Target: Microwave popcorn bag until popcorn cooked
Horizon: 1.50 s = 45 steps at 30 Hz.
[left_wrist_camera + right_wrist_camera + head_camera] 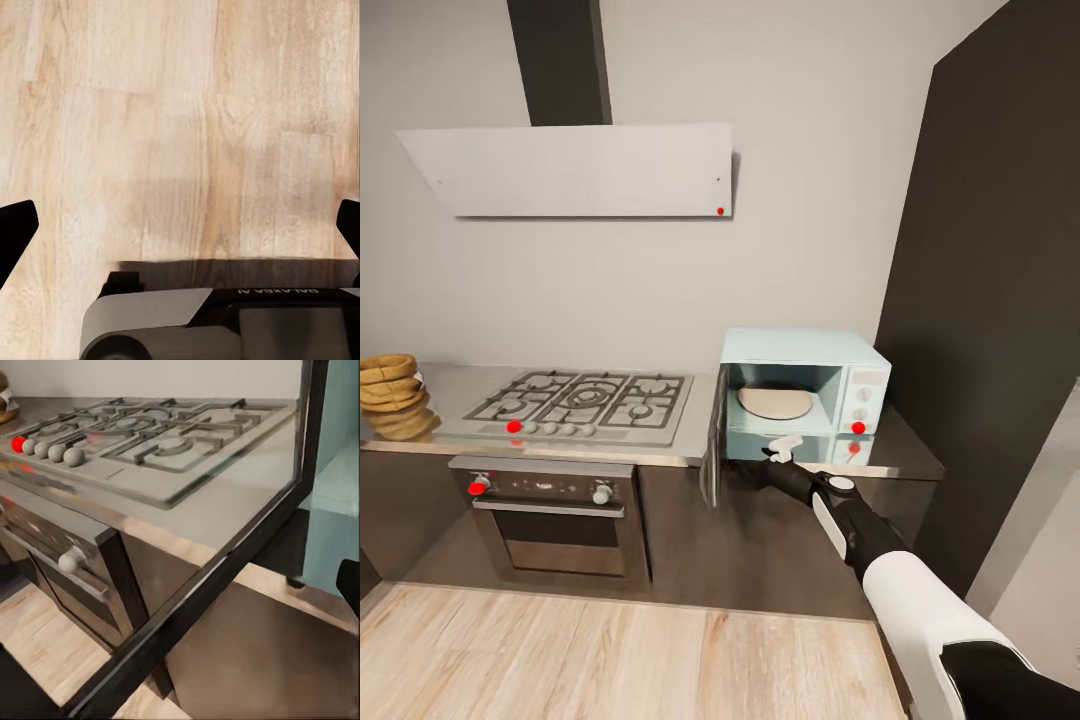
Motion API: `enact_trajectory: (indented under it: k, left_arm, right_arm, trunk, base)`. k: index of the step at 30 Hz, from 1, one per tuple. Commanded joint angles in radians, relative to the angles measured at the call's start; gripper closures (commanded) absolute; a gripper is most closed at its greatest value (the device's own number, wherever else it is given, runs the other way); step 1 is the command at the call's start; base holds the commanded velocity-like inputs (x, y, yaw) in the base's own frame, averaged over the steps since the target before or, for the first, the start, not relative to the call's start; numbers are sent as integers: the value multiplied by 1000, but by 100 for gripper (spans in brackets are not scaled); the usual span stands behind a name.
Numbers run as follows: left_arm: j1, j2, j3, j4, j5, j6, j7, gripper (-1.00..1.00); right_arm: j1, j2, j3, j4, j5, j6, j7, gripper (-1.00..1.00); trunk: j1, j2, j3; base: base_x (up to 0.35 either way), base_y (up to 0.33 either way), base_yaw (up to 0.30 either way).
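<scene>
The tan ridged popcorn bag (390, 395) stands at the far left of the grey countertop (452, 381), left of the hob; its edge also peeks into the right wrist view (6, 405). The pale blue microwave (857, 366) sits at the countertop's right end with its dark glass door (712, 440) swung open leftward. Inside lies a bare round turntable plate (774, 402). My right gripper (785, 447) hovers at the microwave's lower front edge beside the open door, open and holding nothing; one dark fingertip (350, 585) shows. My left gripper (180, 232) hangs open over the wood floor.
A silver gas hob (585, 398) lies between bag and microwave, with a steel oven (560, 520) below and a white hood (575, 170) above. A tall dark cabinet (1000, 300) walls off the right side. Pale plank floor (610, 650) spreads in front.
</scene>
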Motion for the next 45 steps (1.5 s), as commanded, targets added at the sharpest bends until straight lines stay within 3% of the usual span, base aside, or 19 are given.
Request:
enact_trajectory:
  k: [1,10,16,20,22,26,30,35,36,40,45]
  left_arm:
    - [-1,0,0,1,1,-4,1,-100]
    - [-1,0,0,1,1,-4,1,-100]
    - [-1,1,1,1,1,-3,1,-100]
    - [-1,0,1,1,1,-3,1,-100]
    - [-1,0,-1,1,0,-4,1,-100]
    - [-1,-1,-1,1,0,-4,1,-100]
    - [-1,-2,-1,1,0,-4,1,-100]
    - [-1,-2,1,1,1,-3,1,-100]
    - [-1,-2,2,1,1,-2,1,-100]
    - [-1,0,3,1,2,-3,1,-100]
    - [-1,0,3,1,2,-3,1,-100]
  right_arm:
    - [0,0,0,-2,-1,6,2,-100]
    - [-1,-7,-3,-2,-2,5,-5,-100]
    - [7,-17,-4,3,-2,-6,-61,-100]
    - [46,-67,-19,8,-2,-4,-93,-100]
    - [132,-96,-43,11,-1,-2,-107,-100]
    - [235,-102,-48,9,-1,-4,-163,-100]
    - [326,-100,-45,14,2,-24,-235,-100]
    - [442,-93,-41,17,10,-154,-259,-100]
    - [491,-84,-37,77,10,-193,-263,-100]
    - [497,-80,-39,109,1,-197,-263,-100]
    - [497,-26,-39,161,8,-198,-263,-100]
  trunk:
    - [0,-1,-1]
    - [0,-1,-1]
    - [0,-1,-1]
    - [0,-1,-1]
    - [0,-1,-1]
    - [0,-1,-1]
    - [0,-1,-1]
    - [0,-1,-1]
    - [0,-1,-1]
    - [0,-1,-1]
    - [0,-1,-1]
  base:
    - [0,-282,0]
    - [0,-72,0]
    - [0,-1,0]
    - [0,0,0]
    - [0,0,0]
    - [0,0,0]
    - [0,0,0]
    - [-2,3,0]
    - [-146,285,0]
    - [-161,315,65]
    - [-162,318,243]
